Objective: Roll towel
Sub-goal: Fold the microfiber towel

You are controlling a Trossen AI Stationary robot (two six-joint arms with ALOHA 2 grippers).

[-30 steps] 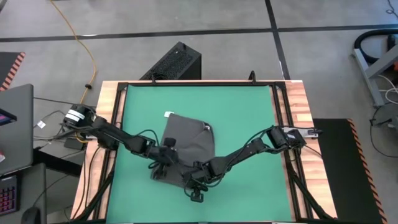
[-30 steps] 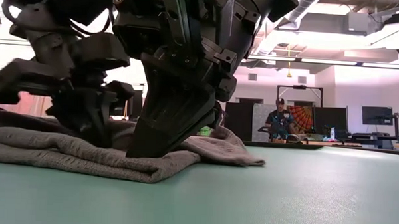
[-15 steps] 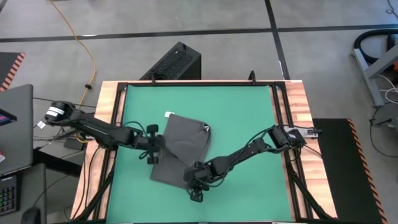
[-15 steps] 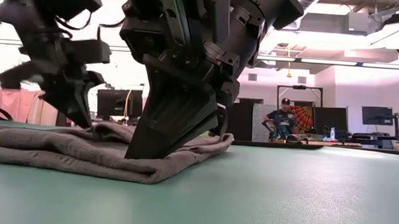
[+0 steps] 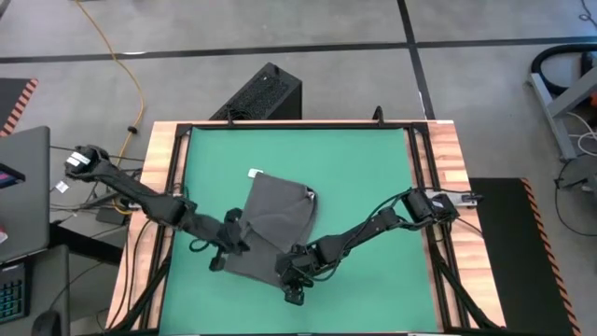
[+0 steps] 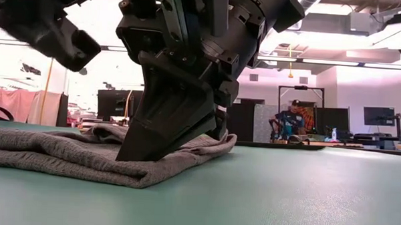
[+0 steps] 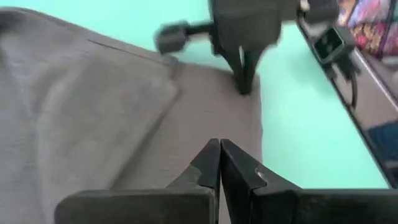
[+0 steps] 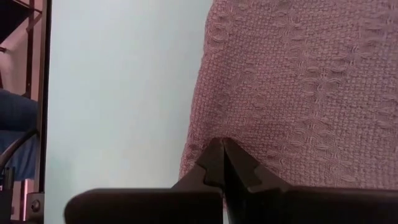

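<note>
Fingers of both grippers are pressed together with no gap between them; we see this most clearly in the two wrist views.

High view: we find the towel (image 5: 272, 227) on the green mat (image 5: 364, 177), nearer the mat's front edge than its rear edge and slightly left of centre. Its small white tag (image 5: 253, 173) lies at the towel's rear left corner. One fold of cloth lies over the towel's rear right part. The left gripper (image 5: 227, 245) sits at the towel's left edge, towards the front left corner of the cloth. The right gripper (image 5: 292, 270) sits at the towel's front edge. Wooden table (image 5: 450, 159) borders show on both sides of the mat.

Low view: we see the towel (image 6: 65, 158) lying in low folds on the mat (image 6: 284, 195). The right gripper (image 6: 129, 155) comes down with its closed tip on the cloth. Part of the left arm shows blurred, above the towel. In the room behind, a person (image 6: 294, 122) is visible.

Left wrist view: the left gripper (image 7: 219, 149) is closed, tip above the towel (image 7: 93, 106); we cannot tell whether it touches. Farther off, the right gripper (image 7: 245, 84) stands on the cloth near its edge.

Right wrist view: the right gripper (image 8: 221, 147) is closed, tip at the edge of the towel (image 8: 298, 81), beside bare mat (image 8: 118, 87).
</note>
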